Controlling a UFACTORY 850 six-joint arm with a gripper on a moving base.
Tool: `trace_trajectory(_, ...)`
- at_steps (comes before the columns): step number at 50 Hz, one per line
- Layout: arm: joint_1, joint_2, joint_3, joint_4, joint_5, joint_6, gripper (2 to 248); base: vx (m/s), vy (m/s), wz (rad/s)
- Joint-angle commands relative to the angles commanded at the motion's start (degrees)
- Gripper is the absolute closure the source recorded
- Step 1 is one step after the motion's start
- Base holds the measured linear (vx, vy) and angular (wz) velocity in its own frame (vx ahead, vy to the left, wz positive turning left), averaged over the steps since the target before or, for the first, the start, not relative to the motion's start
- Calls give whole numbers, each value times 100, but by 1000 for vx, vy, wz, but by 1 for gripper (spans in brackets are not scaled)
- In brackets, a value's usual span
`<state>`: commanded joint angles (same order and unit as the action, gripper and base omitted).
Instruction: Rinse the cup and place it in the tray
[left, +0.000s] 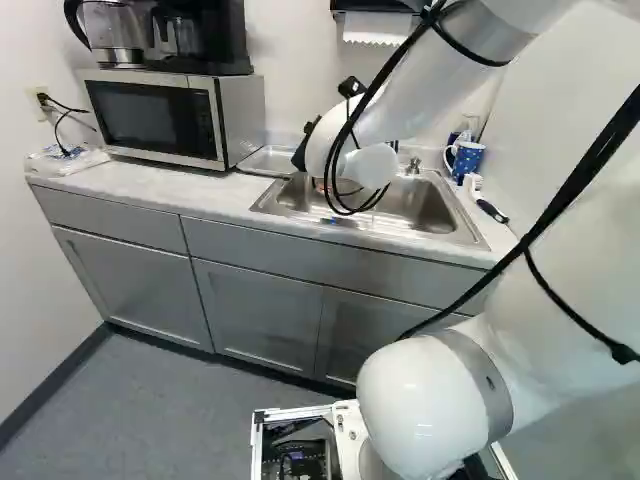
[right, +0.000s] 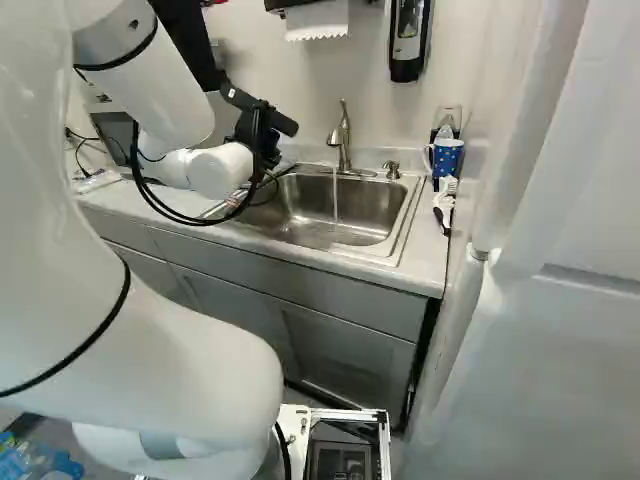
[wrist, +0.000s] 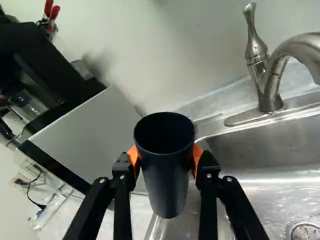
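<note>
One dark cup (wrist: 169, 182), mouth up, long axis roughly upright, by the sink's (right: 365, 205) left end; gripper (right: 262, 138) jaws pinching cup

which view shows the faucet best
The right base view: the faucet shows whole, water running from it. The wrist view is closer but crops its spout; in the left one the arm hides most or all of it.
</note>
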<state>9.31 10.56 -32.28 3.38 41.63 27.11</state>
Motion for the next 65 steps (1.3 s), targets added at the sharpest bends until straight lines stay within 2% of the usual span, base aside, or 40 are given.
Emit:
trace_trajectory(39,0,0,0,0,0,-2352,128,0,0,0)
trace_trajectory(65,0,0,0,0,0,-2352,128,0,0,0)
